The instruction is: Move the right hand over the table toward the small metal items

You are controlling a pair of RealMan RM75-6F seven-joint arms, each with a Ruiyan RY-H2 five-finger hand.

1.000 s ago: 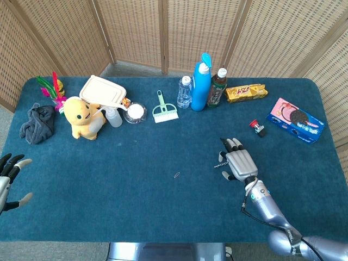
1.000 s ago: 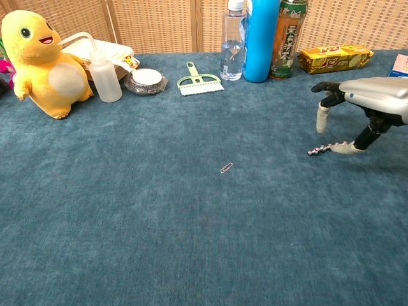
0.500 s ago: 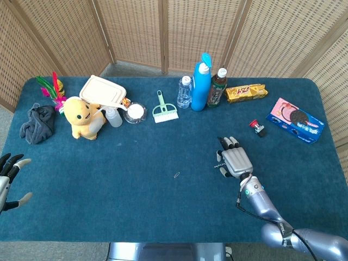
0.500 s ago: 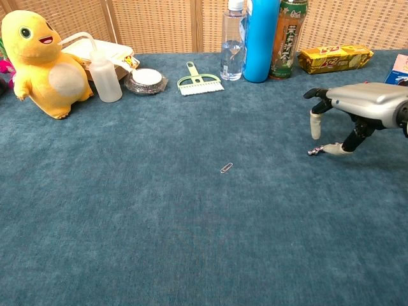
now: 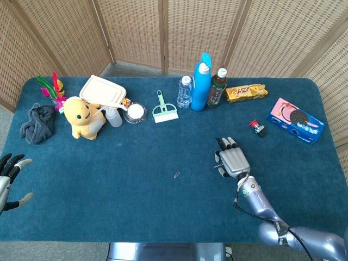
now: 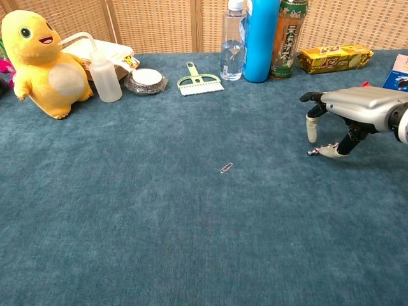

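Risk: right hand (image 6: 354,109), empty with fingers spread, thumb touching the metal chain (image 6: 315,151), could sweep it away from the paper clip (image 6: 226,167) at its left.

This looks like a staged test room for robot trials rather than a lived-in home. A surface (image 5: 136,201) covered in blue carpet stands before folding wicker screens (image 5: 136,32) from 10 to 2 o'clock. Unrelated goods line its far edge: a yellow plush toy (image 5: 84,117), bottles (image 5: 201,81), snack packets (image 5: 246,93).
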